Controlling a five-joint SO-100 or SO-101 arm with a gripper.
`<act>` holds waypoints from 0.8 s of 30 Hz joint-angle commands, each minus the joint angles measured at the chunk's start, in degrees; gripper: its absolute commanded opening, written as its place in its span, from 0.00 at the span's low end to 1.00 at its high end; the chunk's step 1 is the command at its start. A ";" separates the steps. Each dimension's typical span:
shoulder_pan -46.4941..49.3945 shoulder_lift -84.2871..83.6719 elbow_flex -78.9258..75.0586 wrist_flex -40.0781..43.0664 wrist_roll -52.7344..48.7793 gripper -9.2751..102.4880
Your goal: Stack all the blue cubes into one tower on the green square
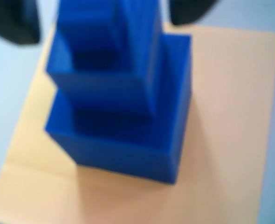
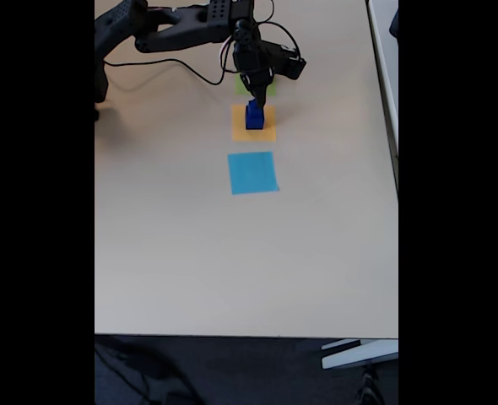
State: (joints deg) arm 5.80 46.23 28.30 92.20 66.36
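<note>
Between claw [image 1: 102,18] tips: tower [image 1: 123,107] top.

From my seat I see a flat orange paper-like square [image 2: 254,123] lying on the pale beige table [image 2: 190,253] near its far end. The wrist view shows that orange square [image 1: 230,140] up close, blurred, with the table showing pale around its edges. A flat light-blue paper-like square [image 2: 253,172] lies just nearer to the fixed camera, apart from the orange one. Dark floor [image 2: 232,371] runs below the table's near edge.
</note>
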 commanded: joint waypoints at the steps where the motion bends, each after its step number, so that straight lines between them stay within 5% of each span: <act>1: -0.26 0.62 -3.34 -0.53 -0.35 0.20; 24: -0.35 0.53 -2.46 -0.88 -0.26 0.15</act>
State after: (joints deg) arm 5.80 45.70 28.21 92.20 66.36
